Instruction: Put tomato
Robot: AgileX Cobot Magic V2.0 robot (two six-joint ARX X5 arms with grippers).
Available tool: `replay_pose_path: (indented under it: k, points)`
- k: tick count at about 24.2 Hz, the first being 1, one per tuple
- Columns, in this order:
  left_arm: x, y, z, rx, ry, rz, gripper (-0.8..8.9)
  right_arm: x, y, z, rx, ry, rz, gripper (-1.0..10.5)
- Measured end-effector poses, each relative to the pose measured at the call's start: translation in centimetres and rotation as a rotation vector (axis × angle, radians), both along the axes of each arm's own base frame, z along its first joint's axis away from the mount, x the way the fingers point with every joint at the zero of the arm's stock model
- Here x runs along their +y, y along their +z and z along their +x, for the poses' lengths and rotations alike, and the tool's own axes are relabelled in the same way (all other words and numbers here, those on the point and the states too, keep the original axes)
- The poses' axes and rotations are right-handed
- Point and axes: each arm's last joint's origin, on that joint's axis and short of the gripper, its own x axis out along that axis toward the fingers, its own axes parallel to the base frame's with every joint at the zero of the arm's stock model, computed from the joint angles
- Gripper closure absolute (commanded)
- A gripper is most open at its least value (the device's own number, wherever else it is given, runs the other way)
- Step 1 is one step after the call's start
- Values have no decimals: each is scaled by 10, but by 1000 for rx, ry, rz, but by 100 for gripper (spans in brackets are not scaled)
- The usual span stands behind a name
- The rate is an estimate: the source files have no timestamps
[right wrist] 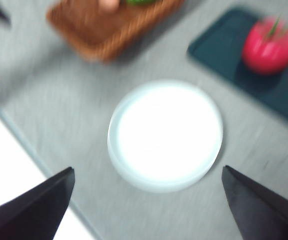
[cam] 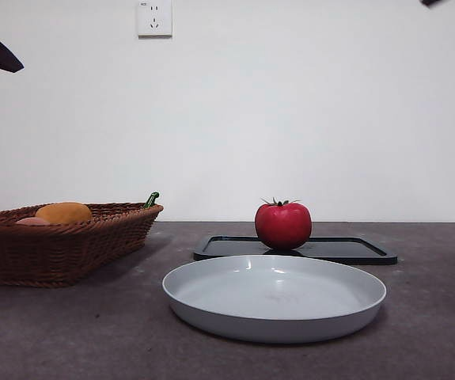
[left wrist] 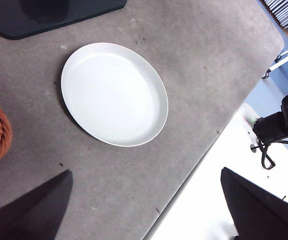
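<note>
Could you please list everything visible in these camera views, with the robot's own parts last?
tomato: one, glossy red with a green calyx, upright on the black tray.
black tray: one, flat, behind the plate.
plate: one, pale grey-white, empty, nearest the front camera.
wicker basket: one, brown, left of the plate in the front view.
orange rounded item: one, in the basket.
pale pinkish item: one, in the basket beside the orange one.
green item: one, poking over the basket rim.
wall socket: one, white, on the wall.
left gripper: fingers open, high above the table.
right gripper: fingers open, high above the plate.
</note>
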Motion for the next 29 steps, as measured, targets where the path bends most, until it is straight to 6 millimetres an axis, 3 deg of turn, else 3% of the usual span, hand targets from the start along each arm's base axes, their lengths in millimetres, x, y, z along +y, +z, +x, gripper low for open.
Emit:
replay_pose_path:
  k: [3,6,10,13,29]
  points:
    - [0,0,0,0,0,0,349,-2,-16,-5,41,18,-5,492]
    - [0,0,0,0,0,0,356,-1,-15,-4,23,19,6,526]
    - [0,0,0,0,0,0,597,0,-13,-2,0,12,17,901]
    - [0,0,0,1,0,0,801,0,-13,-2,-1,11,19,941]
    - [0,0,0,0,1,0,805,0,-13,-1,-5,9,25,941]
